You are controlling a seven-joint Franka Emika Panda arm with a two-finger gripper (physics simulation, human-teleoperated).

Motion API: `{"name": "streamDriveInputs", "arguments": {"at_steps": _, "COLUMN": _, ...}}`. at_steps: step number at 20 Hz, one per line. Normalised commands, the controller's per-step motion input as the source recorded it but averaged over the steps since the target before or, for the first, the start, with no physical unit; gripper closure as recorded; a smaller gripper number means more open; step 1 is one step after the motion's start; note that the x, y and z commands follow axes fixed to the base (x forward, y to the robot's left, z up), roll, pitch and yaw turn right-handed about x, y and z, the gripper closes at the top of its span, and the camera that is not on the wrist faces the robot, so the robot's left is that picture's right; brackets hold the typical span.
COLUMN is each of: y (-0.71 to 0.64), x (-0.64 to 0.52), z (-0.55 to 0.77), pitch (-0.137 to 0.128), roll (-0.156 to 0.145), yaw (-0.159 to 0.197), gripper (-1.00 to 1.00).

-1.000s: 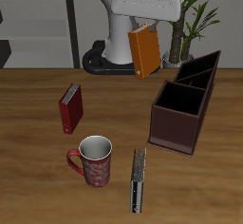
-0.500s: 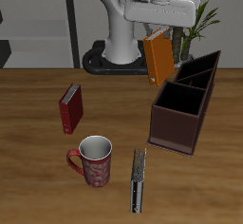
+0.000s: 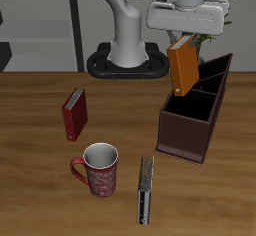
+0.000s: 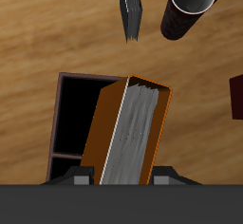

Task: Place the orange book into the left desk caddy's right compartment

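The orange book (image 3: 183, 66) hangs upright in my gripper (image 3: 184, 40), which is shut on its upper edge. It hovers above the left desk caddy (image 3: 185, 136), a dark maroon open box with inner dividers, over its middle part and not touching it. In the wrist view the book (image 4: 128, 133) shows its pale page edge between my fingers (image 4: 84, 177), and the caddy's rim (image 4: 59, 123) and dark compartments lie beneath and beside it. I cannot tell which compartment is directly under the book.
A dark red book (image 3: 74, 114) stands farther across the table. A red mug (image 3: 99, 170) and a slim grey-black book (image 3: 145, 188) sit near the table's front edge. A plant stands behind the caddy.
My gripper has carried the orange book sideways from near the robot's base to above the caddy, and the book has kept about the same tilt.
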Motion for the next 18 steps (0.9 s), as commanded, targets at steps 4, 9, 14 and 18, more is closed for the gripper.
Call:
{"name": "streamDriveInputs", "arguments": {"at_steps": 4, "y": 0.39, "x": 0.13, "z": -0.05, "pitch": 0.017, "roll": 0.024, "yaw": -0.008, "gripper": 1.0}}
{"name": "streamDriveInputs", "arguments": {"at_steps": 9, "y": 0.25, "x": 0.08, "z": -0.01, "pitch": -0.015, "roll": 0.006, "yaw": 0.028, "gripper": 1.0}}
{"name": "streamDriveInputs", "arguments": {"at_steps": 14, "y": 0.03, "x": 0.21, "z": -0.09, "pitch": 0.007, "roll": -0.014, "yaw": -0.006, "gripper": 1.0}}
{"name": "streamDriveInputs", "arguments": {"at_steps": 18, "y": -0.03, "x": 0.12, "z": -0.16, "pitch": 0.008, "roll": -0.014, "yaw": 0.0, "gripper": 1.0}}
